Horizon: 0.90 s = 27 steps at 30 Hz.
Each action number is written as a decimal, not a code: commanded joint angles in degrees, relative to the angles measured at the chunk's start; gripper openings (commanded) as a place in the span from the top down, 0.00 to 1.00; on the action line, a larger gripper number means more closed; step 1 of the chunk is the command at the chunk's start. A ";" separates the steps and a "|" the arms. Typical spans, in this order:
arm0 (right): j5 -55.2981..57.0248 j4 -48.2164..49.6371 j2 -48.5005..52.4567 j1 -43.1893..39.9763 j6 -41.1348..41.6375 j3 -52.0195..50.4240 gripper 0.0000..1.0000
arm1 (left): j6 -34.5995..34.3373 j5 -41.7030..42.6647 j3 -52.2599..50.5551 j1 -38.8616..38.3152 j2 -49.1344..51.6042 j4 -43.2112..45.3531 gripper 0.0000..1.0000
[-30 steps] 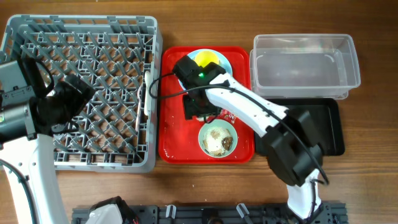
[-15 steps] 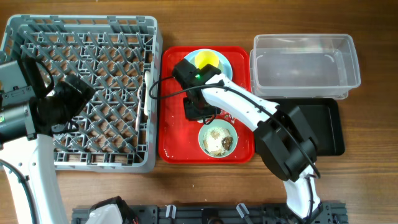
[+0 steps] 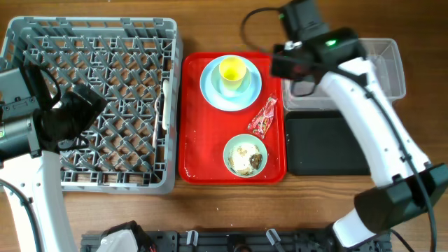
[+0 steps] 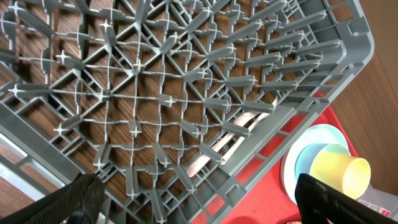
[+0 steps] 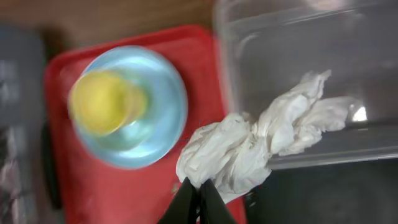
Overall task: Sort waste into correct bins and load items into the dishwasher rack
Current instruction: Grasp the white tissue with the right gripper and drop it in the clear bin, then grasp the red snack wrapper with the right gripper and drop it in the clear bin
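Observation:
My right gripper is shut on the crumpled white tissue, which hangs over the left edge of the clear tub. In the overhead view the right arm reaches over that tub. The yellow cup stands on the blue plate. The red wrapper and the green bowl of food scraps also lie on the red tray. My left gripper stands open above the grey rack, near its middle. White cutlery lies in the rack.
The black tray sits in front of the clear tub, right of the red tray. The rack fills the left of the table, with the left arm over its left side.
My right gripper shut on the tissue at the red tray's middle, then lifted and swung it up and right to the clear tub's edge. The left arm stayed still.

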 commanded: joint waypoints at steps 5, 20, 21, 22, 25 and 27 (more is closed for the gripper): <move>2.67 1.11 4.31 -10.12 -0.59 -4.04 0.95 | 0.46 0.24 0.28 0.33 -0.35 0.15 0.00; -15.52 -2.05 6.91 -10.25 -0.52 -4.94 0.25 | 0.46 0.24 0.28 0.33 -0.35 0.15 0.00; -16.65 -4.39 6.91 -9.79 -0.52 -4.94 0.25 | 0.48 0.24 0.28 0.33 -0.35 0.15 0.00; -16.79 -6.75 6.91 -8.96 -0.46 -4.94 0.26 | 0.46 0.24 0.28 0.33 -0.35 0.15 0.00; -17.38 -11.80 6.91 -7.63 2.93 -4.94 0.30 | 0.46 0.24 0.28 0.33 -0.35 0.15 0.00; -18.25 -14.88 6.91 -6.62 7.72 -4.96 0.33 | 0.46 0.24 0.28 0.31 -0.35 0.15 0.00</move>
